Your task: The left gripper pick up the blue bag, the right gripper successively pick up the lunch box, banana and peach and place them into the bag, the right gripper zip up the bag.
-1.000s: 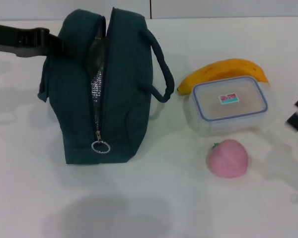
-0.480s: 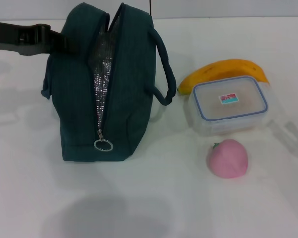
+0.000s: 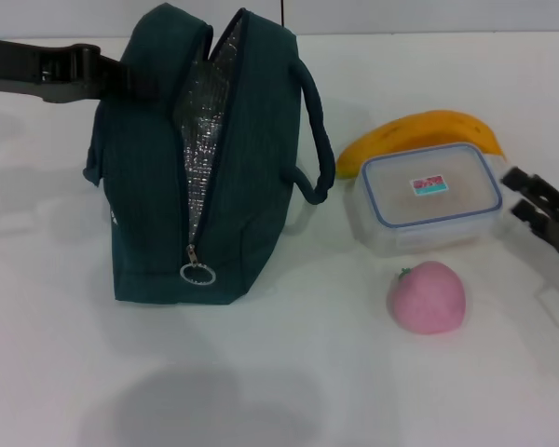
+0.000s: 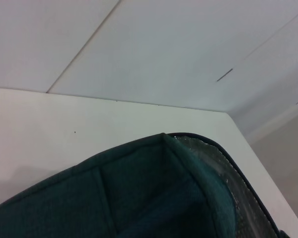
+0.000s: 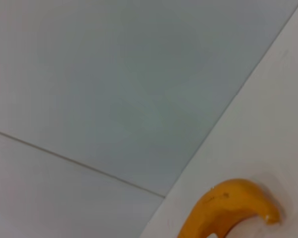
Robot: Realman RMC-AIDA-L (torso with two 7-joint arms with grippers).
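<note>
So far only the first step looks under way: the left gripper (image 3: 121,79) reaches in from the left edge and meets the upper left side of the bag (image 3: 149,186), which stands upright on the table (image 3: 289,372) with its zip parted and the silver lining (image 3: 203,140) showing. Its fingers are hidden where they meet the fabric, so I cannot tell whether they are clamped on the near handle or merely against it; judging by how the bag's mouth stands open, it seems to be holding something there. Nothing has gone inside yet. The lunch box (image 3: 429,196) sits on the table to the right of the bag, lid on, with the banana (image 3: 419,130) lying just behind it and touching its far rim, and the peach (image 3: 427,296) just in front, near but apart. The right gripper (image 3: 526,194) comes in from the right edge, beside the lunch box's right end; its two fingers are apart and hold nothing, and appear not yet to touch the box. Left to do: all three items into the bag, then the zip (image 3: 196,272) closed.
</note>
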